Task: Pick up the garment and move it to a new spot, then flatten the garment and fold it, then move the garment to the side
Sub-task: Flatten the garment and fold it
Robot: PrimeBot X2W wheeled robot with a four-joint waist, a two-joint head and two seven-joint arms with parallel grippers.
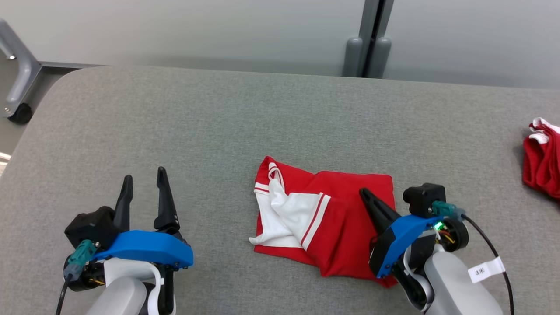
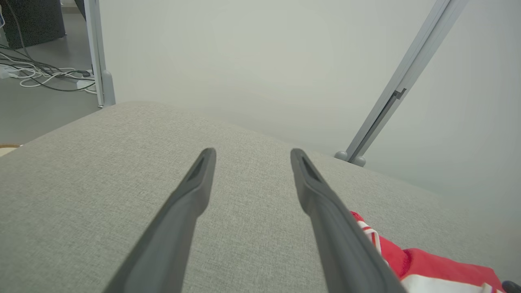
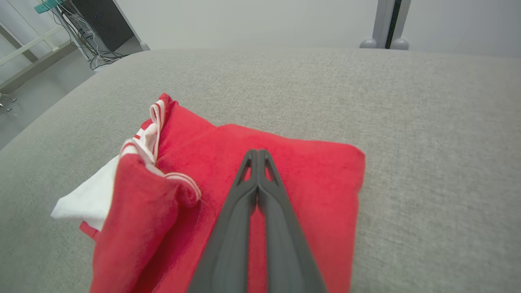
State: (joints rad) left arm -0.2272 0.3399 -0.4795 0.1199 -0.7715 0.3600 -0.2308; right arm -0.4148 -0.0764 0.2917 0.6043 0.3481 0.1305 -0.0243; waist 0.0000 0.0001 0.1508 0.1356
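Garment (image 1: 341, 197) folded, near centre of surface (image 1: 218, 122). Right hand (image 1: 364, 192) closed over its right part, no cloth visibly pinched. Left hand (image 1: 144, 174) open, idle, near left. Risk: sideways push drags top layer, undoing fold.

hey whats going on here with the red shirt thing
A two-armed robot is working on a red and white garment lying roughly folded on a grey padded table. Its right gripper is shut, fingers over the garment's right side; no fabric shows pinched between them. The left gripper is open over bare table to the left. A second red cloth lies at the table's right edge.
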